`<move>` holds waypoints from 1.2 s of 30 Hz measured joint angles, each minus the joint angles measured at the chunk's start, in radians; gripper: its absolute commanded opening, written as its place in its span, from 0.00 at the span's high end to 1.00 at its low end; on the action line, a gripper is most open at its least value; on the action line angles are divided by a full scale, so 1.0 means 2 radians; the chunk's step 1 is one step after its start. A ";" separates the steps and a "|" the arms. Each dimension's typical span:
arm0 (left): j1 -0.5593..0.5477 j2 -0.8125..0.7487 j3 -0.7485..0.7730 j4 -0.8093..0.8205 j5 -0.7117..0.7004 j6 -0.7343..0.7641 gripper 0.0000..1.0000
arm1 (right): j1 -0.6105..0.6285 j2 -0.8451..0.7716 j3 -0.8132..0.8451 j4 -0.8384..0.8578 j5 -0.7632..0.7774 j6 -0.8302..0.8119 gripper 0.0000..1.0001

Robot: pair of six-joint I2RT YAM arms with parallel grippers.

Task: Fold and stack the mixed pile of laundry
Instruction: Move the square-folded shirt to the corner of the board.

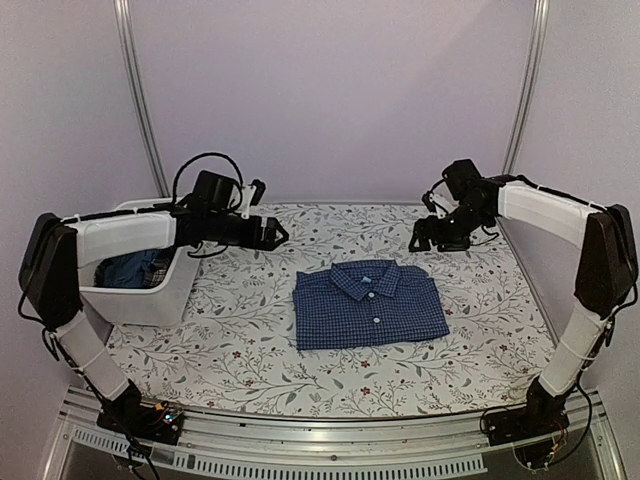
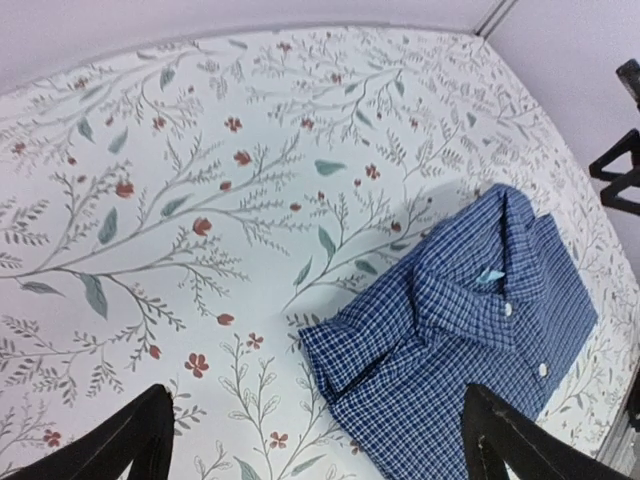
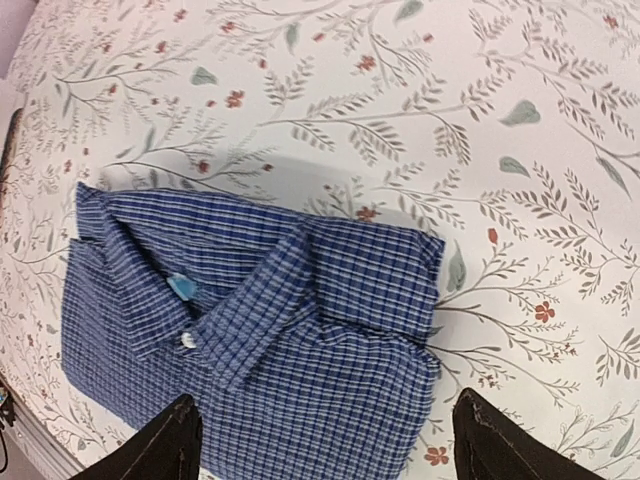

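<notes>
Folded checked shirt [image 1: 370,303] flat at middle of tablecloth [image 1: 250,330], collar up, probably as base for the stack; left gripper [image 1: 278,233] and right gripper [image 1: 418,242], the 2 spread wide and empty, above the table behind it; more clothes [image 1: 130,268] waiting in tub [image 1: 150,300].

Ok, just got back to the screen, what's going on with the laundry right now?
The blue-and-white check shirt lies folded, buttoned front up, in the middle of the floral tablecloth, and nothing is touching it. The left arm and right arm hover over the far side of the table, one on each side of the shirt, jaws open and empty. More clothes, a blue piece among them, sit in the white tub at the left, not yet folded.
</notes>
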 measured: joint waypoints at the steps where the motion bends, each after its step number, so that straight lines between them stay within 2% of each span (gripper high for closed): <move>1: 0.000 -0.026 -0.002 0.008 -0.013 -0.005 0.00 | 0.015 -0.015 0.006 -0.003 0.006 0.006 0.14; 6: 0.001 -0.099 -0.003 0.029 -0.060 -0.027 0.00 | 0.136 -0.024 0.027 -0.013 0.031 0.051 0.14; 11: 0.002 -0.113 -0.004 0.025 -0.076 -0.046 0.00 | 0.219 0.057 0.036 -0.027 0.038 0.091 0.14; 17: 0.002 -0.119 -0.022 0.010 -0.082 -0.056 0.00 | 0.243 0.177 0.086 -0.035 0.072 0.113 0.08; 19: 0.002 -0.124 -0.023 0.006 -0.084 -0.058 0.00 | 0.244 0.186 0.107 -0.037 0.087 0.118 0.08; 22: 0.002 -0.132 -0.025 0.001 -0.086 -0.062 0.00 | 0.233 0.200 0.115 -0.026 0.101 0.122 0.08; 26: 0.002 -0.136 -0.025 0.001 -0.089 -0.067 0.00 | 0.193 0.188 0.079 0.018 0.108 0.115 0.08; 32: 0.002 -0.135 -0.022 -0.004 -0.097 -0.069 0.00 | 0.060 0.153 0.009 0.090 0.121 0.063 0.10; 36: 0.002 -0.127 -0.010 -0.005 -0.100 -0.067 0.00 | -0.031 0.148 0.000 0.107 0.121 0.010 0.12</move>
